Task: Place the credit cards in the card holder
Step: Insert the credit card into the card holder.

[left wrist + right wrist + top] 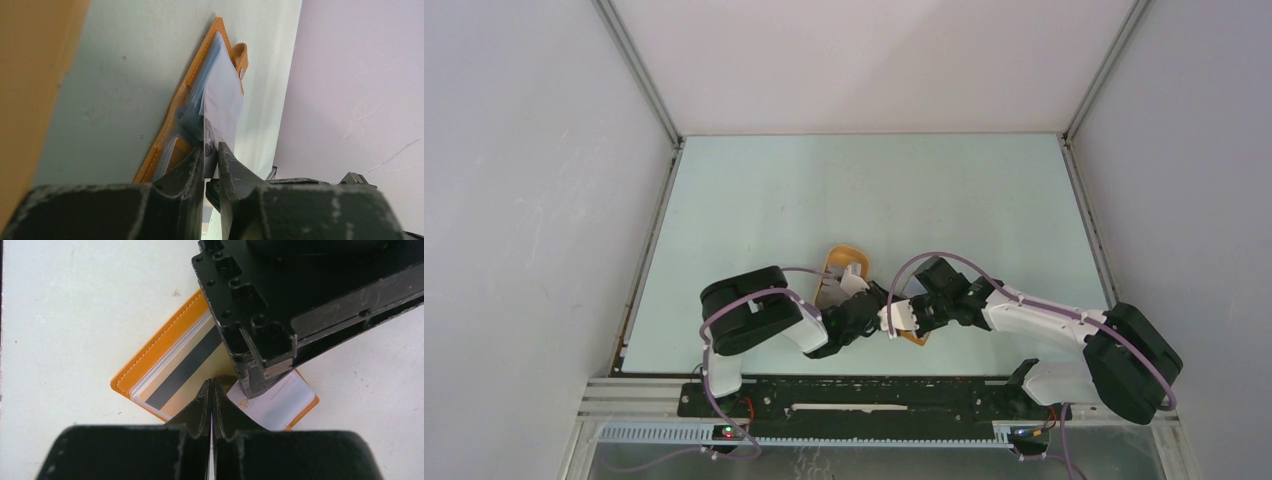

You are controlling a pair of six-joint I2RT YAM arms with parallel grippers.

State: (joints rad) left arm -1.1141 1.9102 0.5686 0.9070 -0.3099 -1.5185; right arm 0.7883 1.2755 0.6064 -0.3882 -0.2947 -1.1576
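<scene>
The orange card holder [150, 357] lies open on the table near the arm bases; only a corner shows from above [916, 339]. A card with a dark stripe [187, 367] sits in its left side. My left gripper [210, 147] is shut on the end of a pale credit card [224, 100], whose far end lies over the holder's other half [186, 90]. The same card shows as white in the right wrist view [287, 400]. My right gripper [211, 382] is shut with its tips at the holder's middle fold. The two grippers nearly touch [876, 312] [902, 320].
An oval orange rimmed tray [844, 262] stands just behind the left gripper. The left gripper's black housing [300, 300] fills the upper right of the right wrist view. Pale walls enclose the table on three sides.
</scene>
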